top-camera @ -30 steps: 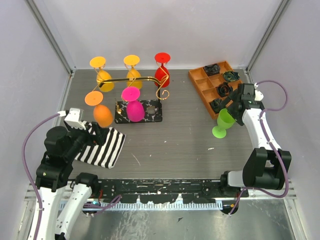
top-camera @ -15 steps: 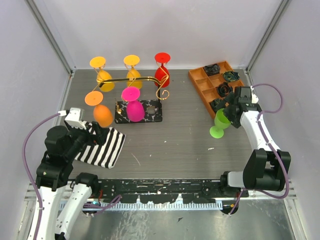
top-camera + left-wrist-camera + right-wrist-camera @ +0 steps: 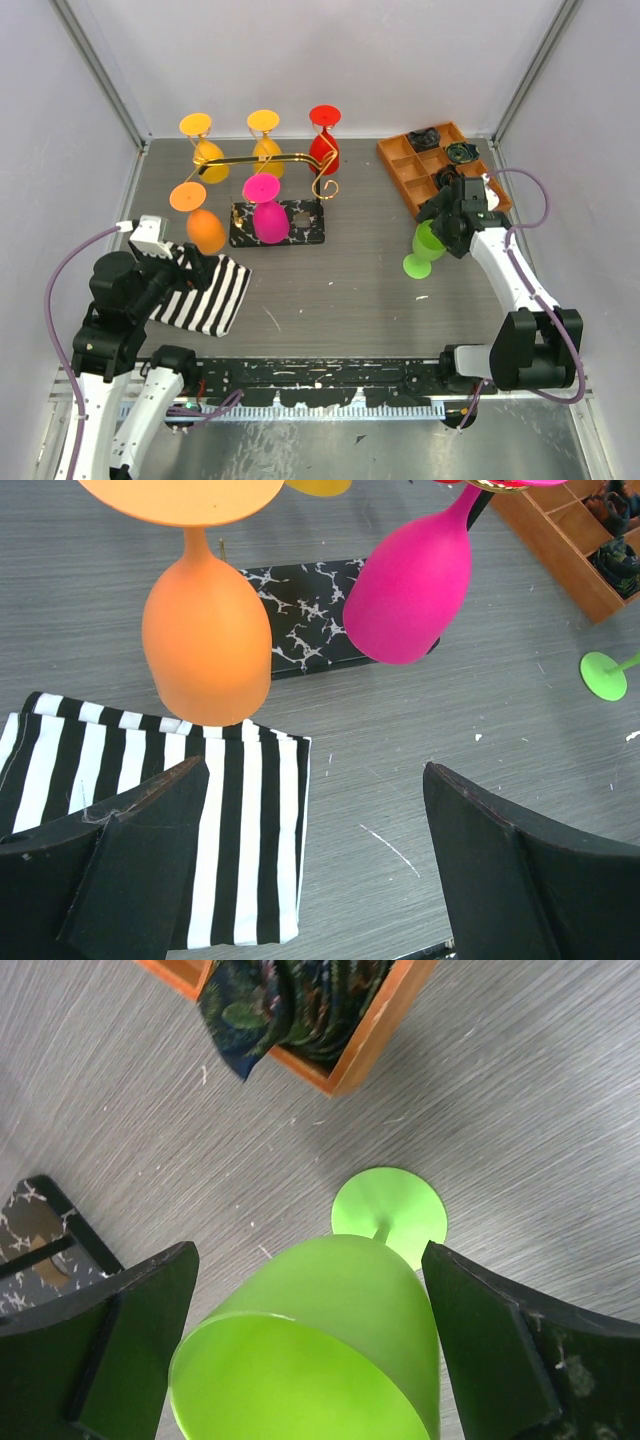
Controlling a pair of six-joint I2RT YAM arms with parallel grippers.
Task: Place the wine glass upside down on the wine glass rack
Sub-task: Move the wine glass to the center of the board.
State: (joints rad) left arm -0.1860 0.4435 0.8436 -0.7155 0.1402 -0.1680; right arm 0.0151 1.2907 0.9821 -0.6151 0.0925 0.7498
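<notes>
The right gripper point(image 3: 308, 1305) has its jaws pinching the bowl of the green wine glass point(image 3: 426, 243), one finger on each side. The glass hangs tilted above the tabletop point(image 3: 350, 280), right of centre and just near of the orange tray point(image 3: 398, 160). Its mouth faces the wrist and its round foot point(image 3: 389, 1214) points down and to the left. Gripping the bowl leaves the stem and foot free, probably because those are the parts that must slide into a hook.

The rack point(image 3: 285, 158) stands well to the left, toward the far side, on its marbled base point(image 3: 302, 222). Five glasses hang from it with the foot up and the bowl down: two yellow, one red, one orange point(image 3: 205, 640) and one pink point(image 3: 415, 590). The scroll hook point(image 3: 325, 188) at the near right end looks free, so that is likely the target. The glass is not inverted yet.

The left gripper point(image 3: 315, 780) hovers over the striped cloth point(image 3: 205, 290) with its jaws spread and nothing between them, clear of the rack.
</notes>
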